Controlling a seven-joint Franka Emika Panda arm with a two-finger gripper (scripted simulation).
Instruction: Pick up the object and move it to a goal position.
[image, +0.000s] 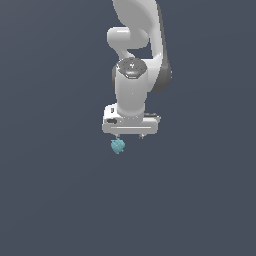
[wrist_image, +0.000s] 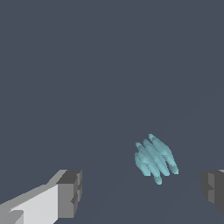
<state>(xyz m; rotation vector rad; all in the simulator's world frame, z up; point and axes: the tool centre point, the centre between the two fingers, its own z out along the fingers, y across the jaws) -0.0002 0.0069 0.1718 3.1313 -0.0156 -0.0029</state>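
Observation:
The object (image: 117, 146) is a tiny teal-cyan lumpy blob lying on the dark grey floor. In the exterior view it shows just below the white gripper (image: 130, 135), toward the exterior view's left of the hand's middle. In the wrist view the object (wrist_image: 155, 159) lies between the two dark fingertips (wrist_image: 70, 193), nearer to one of them, and touches neither. The gripper (wrist_image: 142, 190) is open wide with nothing held. Its fingers are mostly hidden behind the hand in the exterior view.
The white arm (image: 137, 45) rises straight up from the hand toward the frame's top. Plain dark grey floor (image: 50, 200) surrounds the object on every side, and no other objects or edges show.

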